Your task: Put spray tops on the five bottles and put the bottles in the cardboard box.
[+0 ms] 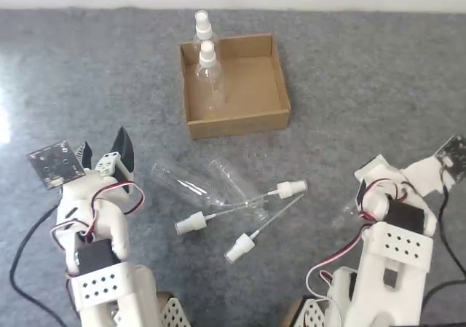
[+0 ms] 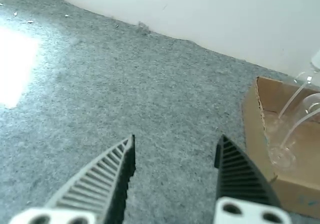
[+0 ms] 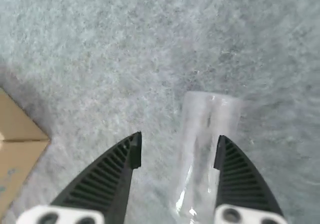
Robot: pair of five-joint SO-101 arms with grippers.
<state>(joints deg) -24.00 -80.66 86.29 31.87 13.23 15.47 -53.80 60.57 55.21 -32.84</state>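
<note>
The cardboard box (image 1: pixel 273 87) sits at the back middle of the grey carpet. Two clear bottles with white spray tops stand at its left side, one (image 1: pixel 210 76) inside and one (image 1: pixel 203 25) at the back corner. Two bare bottles (image 1: pixel 182 183) (image 1: pixel 234 182) lie in front of the box, among three loose spray tops (image 1: pixel 192 223) (image 1: pixel 291 189) (image 1: pixel 240 249). My left gripper (image 1: pixel 104 148) (image 2: pixel 177 139) is open above bare carpet. My right gripper (image 3: pixel 179 135) is open over another bare bottle (image 3: pixel 205 149), which lies partly between its fingers.
The box (image 2: pixel 260 129) lies ahead of the left gripper and to one side, with the two bottles (image 2: pixel 295 119) in it. A corner of the box (image 3: pixel 15 154) also borders the right wrist view. Grey carpet covers the table up to a pale wall.
</note>
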